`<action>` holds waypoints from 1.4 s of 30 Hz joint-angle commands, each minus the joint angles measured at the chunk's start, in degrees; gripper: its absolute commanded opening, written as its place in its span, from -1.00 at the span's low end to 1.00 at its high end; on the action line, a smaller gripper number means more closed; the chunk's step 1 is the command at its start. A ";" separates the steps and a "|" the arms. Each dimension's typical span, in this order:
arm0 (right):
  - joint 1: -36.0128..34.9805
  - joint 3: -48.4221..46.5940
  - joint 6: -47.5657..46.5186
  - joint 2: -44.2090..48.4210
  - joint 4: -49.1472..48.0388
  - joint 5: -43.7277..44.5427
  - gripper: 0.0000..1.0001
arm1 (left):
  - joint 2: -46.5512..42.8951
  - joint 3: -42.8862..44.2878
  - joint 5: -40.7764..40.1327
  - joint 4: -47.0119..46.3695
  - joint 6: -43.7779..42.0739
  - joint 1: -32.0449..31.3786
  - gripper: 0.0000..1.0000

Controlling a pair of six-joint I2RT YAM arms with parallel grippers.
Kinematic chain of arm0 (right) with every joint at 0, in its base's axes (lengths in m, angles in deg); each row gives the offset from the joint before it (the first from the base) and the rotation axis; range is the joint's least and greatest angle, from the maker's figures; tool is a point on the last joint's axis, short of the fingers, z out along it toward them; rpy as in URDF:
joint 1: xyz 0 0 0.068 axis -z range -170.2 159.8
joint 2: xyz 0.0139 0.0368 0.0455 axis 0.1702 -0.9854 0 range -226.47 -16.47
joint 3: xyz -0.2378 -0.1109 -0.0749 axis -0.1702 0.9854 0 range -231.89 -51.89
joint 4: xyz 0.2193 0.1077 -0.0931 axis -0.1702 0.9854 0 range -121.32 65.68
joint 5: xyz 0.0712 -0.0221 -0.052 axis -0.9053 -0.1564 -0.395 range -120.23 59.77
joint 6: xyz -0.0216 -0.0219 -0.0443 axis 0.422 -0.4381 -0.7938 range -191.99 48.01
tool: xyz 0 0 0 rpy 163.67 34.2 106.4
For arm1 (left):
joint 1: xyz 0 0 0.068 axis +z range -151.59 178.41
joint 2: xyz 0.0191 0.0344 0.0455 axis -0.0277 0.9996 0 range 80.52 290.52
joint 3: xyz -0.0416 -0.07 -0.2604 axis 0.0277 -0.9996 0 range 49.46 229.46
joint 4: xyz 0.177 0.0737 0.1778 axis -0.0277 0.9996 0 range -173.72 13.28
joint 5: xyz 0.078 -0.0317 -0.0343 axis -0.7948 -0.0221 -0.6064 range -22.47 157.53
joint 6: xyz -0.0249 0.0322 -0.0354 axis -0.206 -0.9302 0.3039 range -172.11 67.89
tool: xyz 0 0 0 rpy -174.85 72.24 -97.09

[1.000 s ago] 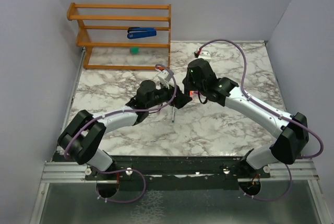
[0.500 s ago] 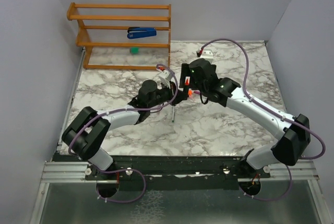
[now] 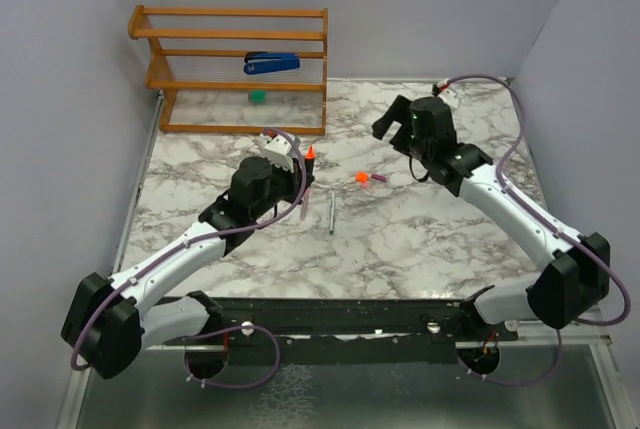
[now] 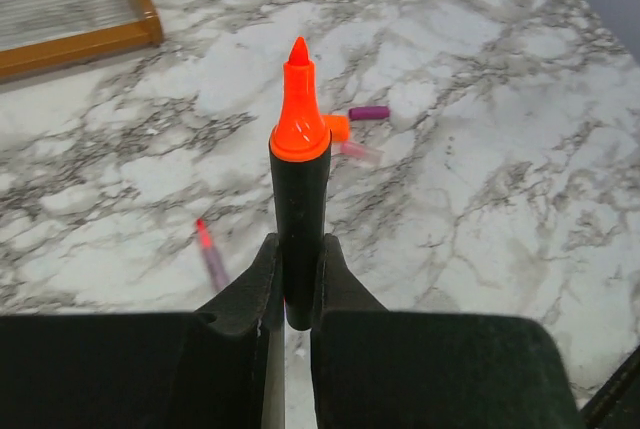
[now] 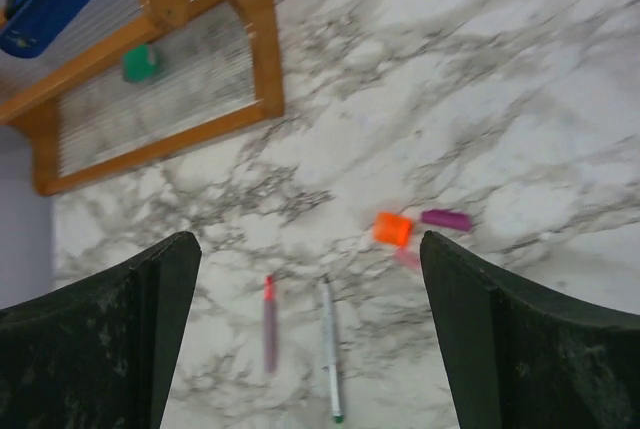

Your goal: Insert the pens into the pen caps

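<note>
Marker (image 4: 299, 219) first: your left gripper (image 4: 296, 294) is pinching the black body tight, low down near its back end, and the orange tip is poking up and away from the fingers. In the top view it is sitting above the table, just left of the middle.

Its orange cap (image 5: 393, 228) is lying on the marble a little to the right, with the purple cap (image 5: 446, 218) just beside it and a pale pink cap (image 5: 407, 259) right below. They are all close together. The pink pen (image 5: 269, 324) and the grey pen (image 5: 329, 349) are lying side by side on the table, near the left gripper.

Your right gripper (image 5: 310, 339) is hanging high over the far right of the table. Its jaws are wide apart and holding nothing.

Watch out here. The caps are so close that fingers coming down for the orange one could be knocking the other two away. The marker is held only at its end, so a push on the tip could be tilting it or sliding it back.

You are having lots of bare marble (image 3: 440, 239) in front and on the right. The wooden rack (image 3: 236, 69) is standing at the far left, so keep away from there.
</note>
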 commanded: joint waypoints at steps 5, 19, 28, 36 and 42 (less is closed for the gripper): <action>-0.60 0.24 47.86 -15.58 -9.54 -18.70 0.87 | -6.96 -0.22 -8.30 9.85 -5.42 2.22 -1.00; -2.04 -6.99 64.86 -28.15 3.17 -14.99 0.29 | -8.35 0.57 -6.23 11.49 -4.77 2.32 -1.00; -1.97 -2.79 70.84 -29.23 3.62 -15.35 0.29 | -8.26 1.61 -6.21 13.01 -5.59 2.32 -1.00; -1.50 -4.94 73.46 -31.42 7.16 -14.55 0.36 | -8.06 2.20 -7.33 13.87 -6.37 2.32 -1.00; -0.19 -4.96 75.20 -33.07 8.11 -15.54 0.26 | -8.04 2.36 -7.56 14.21 -6.69 2.32 -1.00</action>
